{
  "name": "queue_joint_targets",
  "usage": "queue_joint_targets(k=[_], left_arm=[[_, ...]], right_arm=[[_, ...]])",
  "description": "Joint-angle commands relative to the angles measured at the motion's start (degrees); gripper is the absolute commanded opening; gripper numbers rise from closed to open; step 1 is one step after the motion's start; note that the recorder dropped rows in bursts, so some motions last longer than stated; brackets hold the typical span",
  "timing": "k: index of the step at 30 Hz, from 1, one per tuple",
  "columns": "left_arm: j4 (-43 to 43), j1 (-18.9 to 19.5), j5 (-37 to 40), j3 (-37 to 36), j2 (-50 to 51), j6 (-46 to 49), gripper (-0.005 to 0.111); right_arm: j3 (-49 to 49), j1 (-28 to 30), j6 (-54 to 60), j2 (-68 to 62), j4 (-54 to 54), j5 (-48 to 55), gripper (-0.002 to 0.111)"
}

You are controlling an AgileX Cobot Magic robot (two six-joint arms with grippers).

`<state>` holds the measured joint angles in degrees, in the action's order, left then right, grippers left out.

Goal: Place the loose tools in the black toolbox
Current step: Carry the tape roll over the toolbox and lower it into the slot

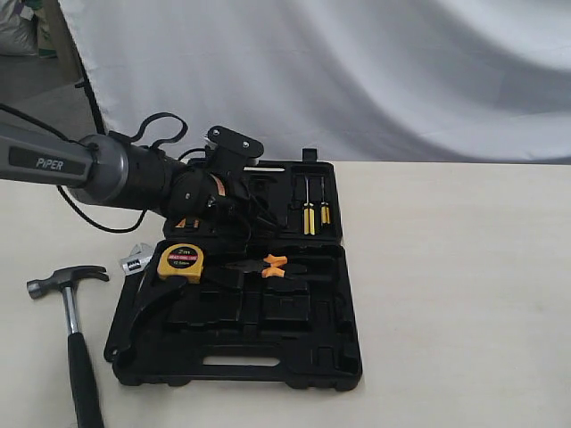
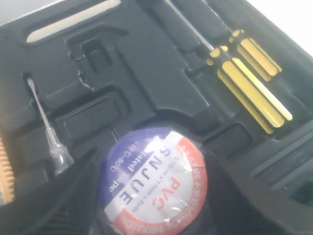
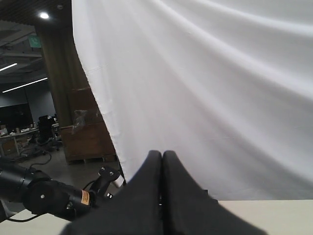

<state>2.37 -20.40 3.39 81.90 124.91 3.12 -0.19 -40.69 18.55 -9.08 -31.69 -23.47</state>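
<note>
The black tape roll [image 2: 154,181], with its blue, white and red label, is gripped between the fingers [image 2: 244,203] of my left gripper [image 2: 154,198]. It hangs just above the recesses of the far half of the black toolbox [image 1: 294,358]. In the exterior view the left gripper [image 1: 239,209] is over that far half and hides the roll. The claw hammer [image 1: 73,332] lies on the table left of the case. The small silver wrench [image 1: 135,262] rests at the case's left edge. My right gripper [image 3: 162,153] is shut on nothing, raised and facing the white curtain.
The near half of the case holds a yellow tape measure [image 1: 181,260] and orange-handled pliers [image 1: 272,266]. Yellow-striped screwdrivers [image 2: 249,83] and a thin clear-handled screwdriver [image 2: 49,132] sit in the far half. A white curtain [image 1: 357,71] hangs behind the table.
</note>
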Motion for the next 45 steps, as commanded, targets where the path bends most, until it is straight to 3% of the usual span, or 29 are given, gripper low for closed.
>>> queue_joint_targets(k=[1, 14, 45], left_arm=[[0.38, -0.4, 2.08, 2.44, 1.18, 0.09, 0.0], [0.38, -0.4, 5.79, 8.37, 5.66, 0.71, 0.0], [1.48, -2.23, 5.4, 8.97, 6.26, 0.71, 0.0]], right_arm=[[0.19, 0.18, 0.11, 0.42, 0.73, 0.25, 0.0], [0.19, 0.18, 0.11, 0.42, 0.73, 0.25, 0.0], [0.19, 0.18, 0.11, 0.42, 0.73, 0.16, 0.0]])
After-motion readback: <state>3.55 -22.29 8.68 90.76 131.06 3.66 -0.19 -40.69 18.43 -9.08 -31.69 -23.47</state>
